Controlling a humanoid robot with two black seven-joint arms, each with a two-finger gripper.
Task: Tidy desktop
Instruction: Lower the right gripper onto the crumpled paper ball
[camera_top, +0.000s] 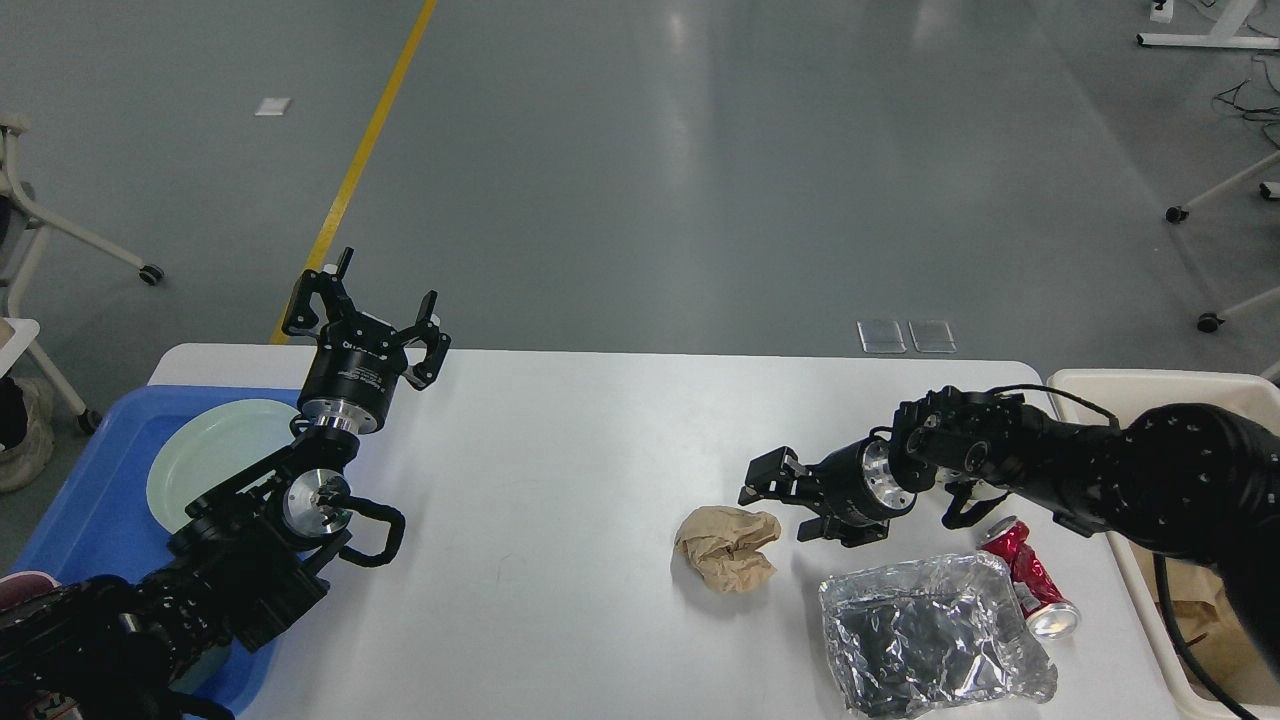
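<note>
The white desktop (560, 470) carries a crumpled brown paper ball (727, 548), a crumpled foil container (930, 635) and a crushed red can (1030, 590), all at the front right. My right gripper (782, 508) is open and low over the table, its fingertips right at the paper ball's upper right edge; I cannot tell whether they touch it. My left gripper (365, 318) is open and empty. It is raised over the table's back left corner, beside the blue tray.
A blue tray (90, 510) holding a pale green plate (215, 460) sits at the table's left end. A cream bin (1160, 384) with brown paper inside stands off the right end. Chair legs stand on the floor at the left and far right.
</note>
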